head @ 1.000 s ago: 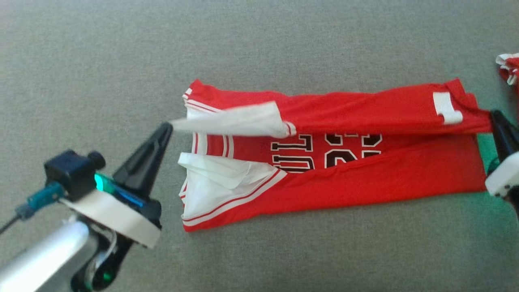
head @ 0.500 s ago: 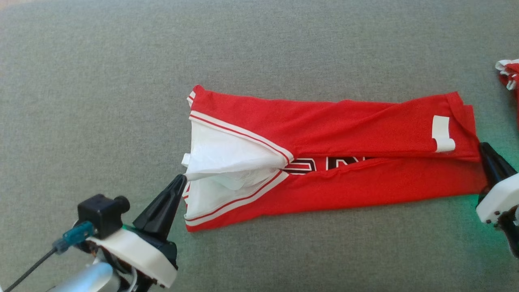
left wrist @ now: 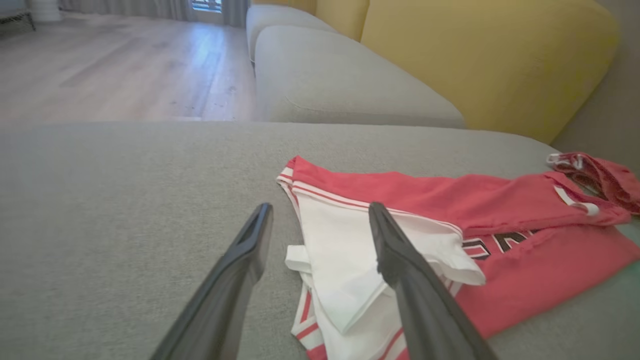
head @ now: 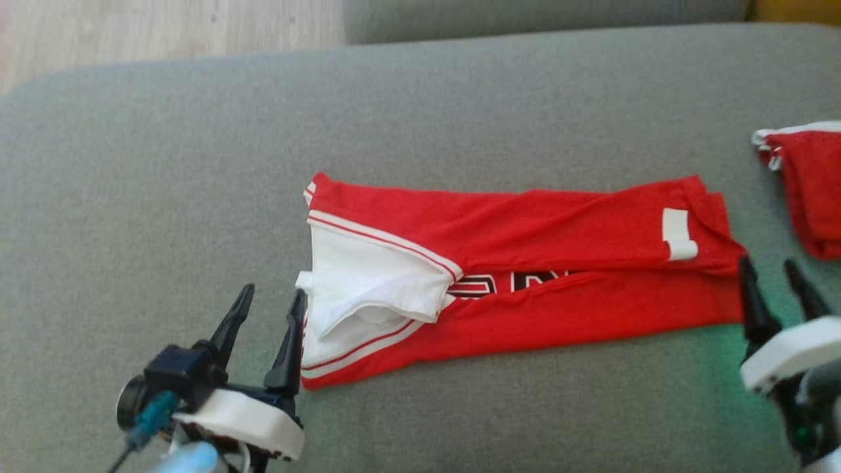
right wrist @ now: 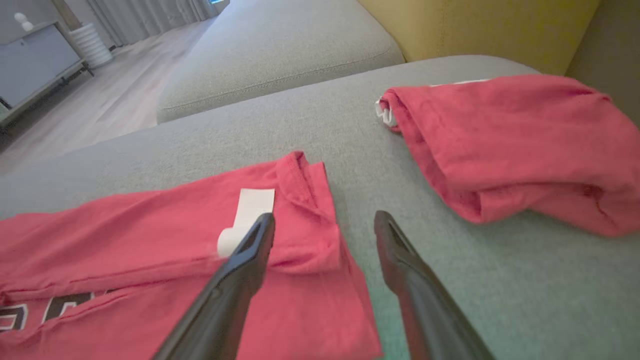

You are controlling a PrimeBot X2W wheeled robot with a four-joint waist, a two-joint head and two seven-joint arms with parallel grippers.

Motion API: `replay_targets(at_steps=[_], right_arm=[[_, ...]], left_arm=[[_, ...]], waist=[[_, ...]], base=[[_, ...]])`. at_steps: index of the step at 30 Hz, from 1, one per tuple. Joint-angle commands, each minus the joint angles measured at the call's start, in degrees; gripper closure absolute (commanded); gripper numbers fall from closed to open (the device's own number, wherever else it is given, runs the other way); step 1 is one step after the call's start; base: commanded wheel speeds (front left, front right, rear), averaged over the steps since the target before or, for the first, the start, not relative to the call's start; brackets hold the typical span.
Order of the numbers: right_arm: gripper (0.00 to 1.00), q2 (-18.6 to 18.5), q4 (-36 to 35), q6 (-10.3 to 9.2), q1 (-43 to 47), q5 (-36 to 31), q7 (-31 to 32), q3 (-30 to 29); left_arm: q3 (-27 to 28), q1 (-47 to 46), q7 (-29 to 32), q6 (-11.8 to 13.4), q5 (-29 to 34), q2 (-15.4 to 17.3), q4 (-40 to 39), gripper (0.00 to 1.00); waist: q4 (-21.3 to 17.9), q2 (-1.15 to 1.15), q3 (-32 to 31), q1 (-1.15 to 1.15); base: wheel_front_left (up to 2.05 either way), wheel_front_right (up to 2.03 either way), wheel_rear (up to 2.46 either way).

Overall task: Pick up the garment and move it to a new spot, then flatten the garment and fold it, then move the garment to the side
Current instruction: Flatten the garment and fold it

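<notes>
The garment [head: 525, 263] is a red jersey with white trim and black lettering, lying on the grey cushion as a long band with both long sides folded inward. Its white inside [head: 374, 282] shows at the left end, a white label [head: 679, 234] at the right end. My left gripper [head: 271, 309] stands open at the jersey's left end, holding nothing; in the left wrist view its gripper [left wrist: 320, 220] has one finger over the white cloth [left wrist: 345, 260]. My right gripper [head: 769, 279] stands open at the right end. In the right wrist view that gripper [right wrist: 325, 225] hovers over the jersey's right edge [right wrist: 320, 210].
A second red garment [head: 811, 184], bunched, lies on the cushion at the far right [right wrist: 510, 145]. Wooden floor [head: 164, 33] shows beyond the cushion's far left edge. Another grey cushion [left wrist: 345, 85] and a yellow backrest [left wrist: 490, 55] stand behind.
Both grippers have let go of the jersey's upper flap and opened. The flap now lies folded down over the lettering. The head camera has tilted, showing the cushion's far edge and floor.
</notes>
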Motion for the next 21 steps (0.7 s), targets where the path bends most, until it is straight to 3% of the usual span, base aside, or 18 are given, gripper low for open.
replay_targets(at_steps=[1,11,17,21], right_arm=[[0.00,-0.1,-1.8,-0.04,0.8,-0.5,-1.1,0.6],[0.00,7.8,-1.1,-0.04,7.8,-1.1,-3.3,-3.1],[0.00,9.0,0.1,-0.04,6.7,-1.4,-2.0,-6.9],[0.00,8.7,1.3,-0.04,4.6,-1.6,-1.0,-9.6]], left_arm=[[3.3,0.0,-0.7,1.0,1.2,0.3,-0.6,0.00],[12.5,11.5,-0.8,3.0,16.5,-10.9,0.1,0.00],[17.6,16.7,-0.8,1.7,26.0,-15.2,-2.2,0.00],[19.0,18.1,-0.8,0.7,29.1,-16.7,-2.2,0.00]], waist=[[-0.4,0.00,-2.2,0.00],[0.6,0.00,-7.2,0.00],[3.1,0.00,-7.2,0.00],[5.0,0.00,-6.7,0.00]], base=[[0.00,0.00,0.00],[0.00,0.00,0.00],[0.00,0.00,0.00],[0.00,0.00,0.00]])
